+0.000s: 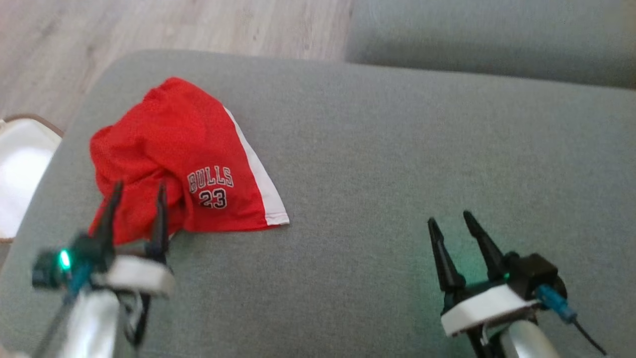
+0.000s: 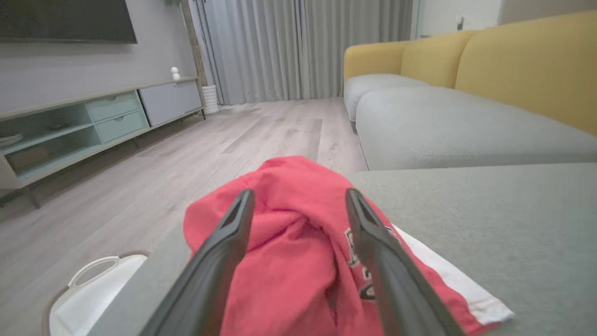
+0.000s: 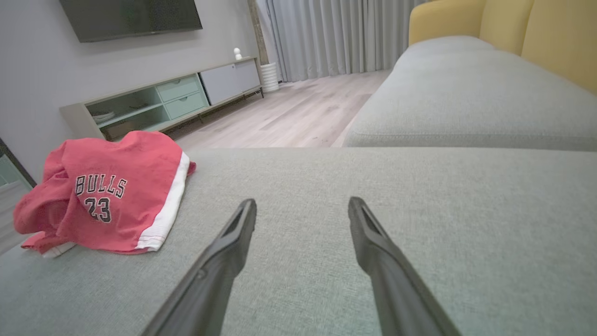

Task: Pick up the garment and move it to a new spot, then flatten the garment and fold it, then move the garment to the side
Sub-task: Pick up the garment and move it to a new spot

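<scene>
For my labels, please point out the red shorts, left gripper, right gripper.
red shorts (image 1: 164, 134), head view, on the red mesh.
left gripper (image 1: 139, 184), head view, between its fingertips.
right gripper (image 1: 448, 216), head view, between its fingertips.

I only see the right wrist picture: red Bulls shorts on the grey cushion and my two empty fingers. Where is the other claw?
Observer: The left gripper is at the near, crumpled edge of the red Bulls shorts, on the robot's left side.
Operator: Did it grab them?
Observer: No. Its jaws stand open, one finger on each side of a bunched fold, and the left wrist view shows nothing pinched.
Operator: Is anything on the floor over there?
Observer: Yes, a white tub with a brown rim sits beside the left end of the cushion.
</scene>
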